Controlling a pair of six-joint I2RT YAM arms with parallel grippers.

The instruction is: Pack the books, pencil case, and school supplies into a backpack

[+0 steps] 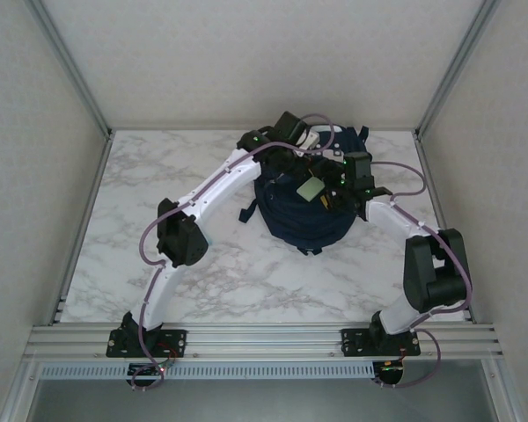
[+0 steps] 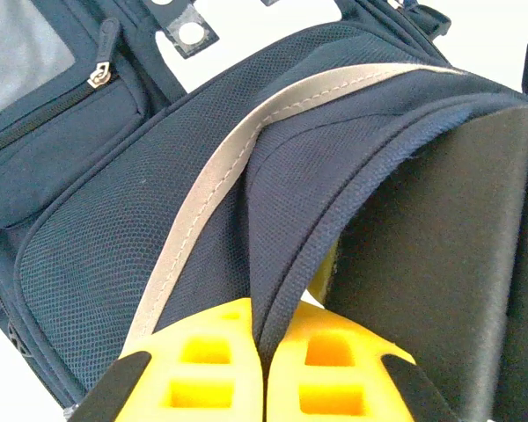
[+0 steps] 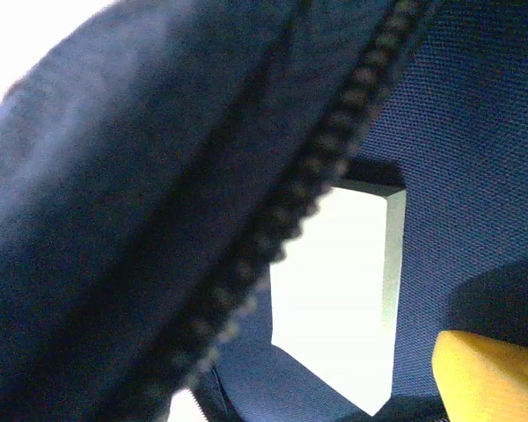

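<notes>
- Wrist camera, left: the left gripper [image 2: 262, 356] is closed tight on the rim of the backpack [image 2: 106, 229]. Navy fabric is pinched between its yellow fingers [image 2: 202, 365]. This grip most likely lifts the rim so that the main compartment stays open for loading.
- Top camera: the backpack stands toward the far side of the marble table [image 1: 158, 176], and both arms reach over its mouth. The pale-green pad [image 1: 311, 189] sits at the opening, just beside the right gripper [image 1: 336, 183].
- Wrist camera, right: the pad lies inside the compartment against the navy lining, below the zip teeth [image 3: 334, 149]. One yellow finger [image 3: 493, 378] shows far to the side, apart from the pad. The jaws therefore read as spread, with nothing held.
</notes>
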